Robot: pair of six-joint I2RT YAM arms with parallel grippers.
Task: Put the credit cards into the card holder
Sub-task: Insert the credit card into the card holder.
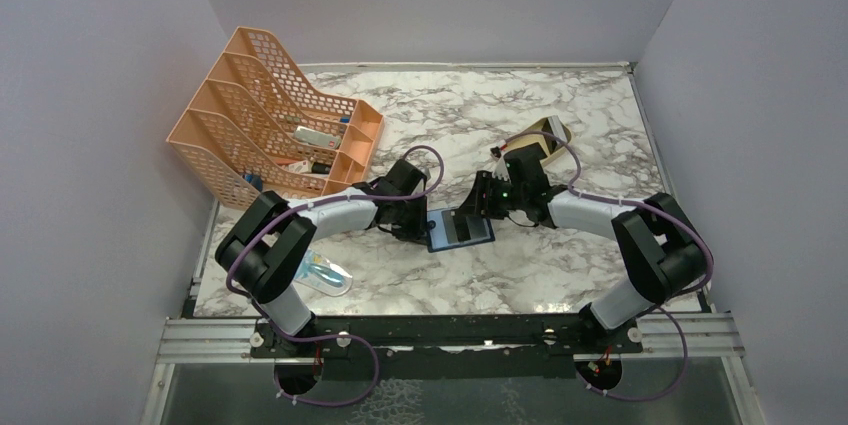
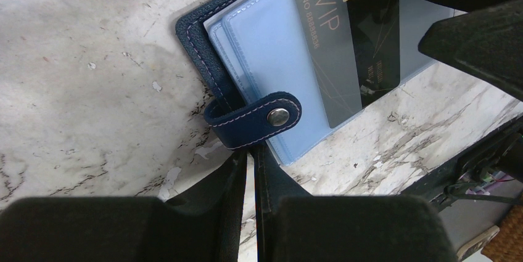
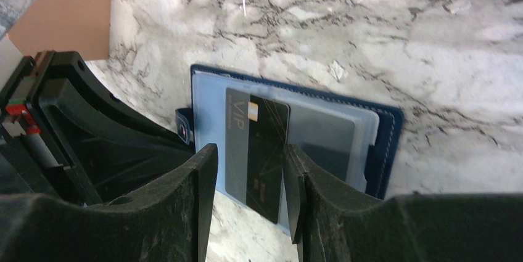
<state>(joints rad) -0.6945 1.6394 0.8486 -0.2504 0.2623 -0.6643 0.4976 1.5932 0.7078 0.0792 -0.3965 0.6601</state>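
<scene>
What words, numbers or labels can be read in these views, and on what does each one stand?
"VIP": large pale letters on the dark card at the open card holder.
"NO 8888888": smaller line under it on the same card, with slightly blurred digits.
Fine print near the card's other end: too small to read.
Items in the orange file rack and the packet: any print too small to read.

Top camera looks down from behind; both wrist cameras view the open card holder (image 2: 192, 39) closely, from opposite sides.
</scene>
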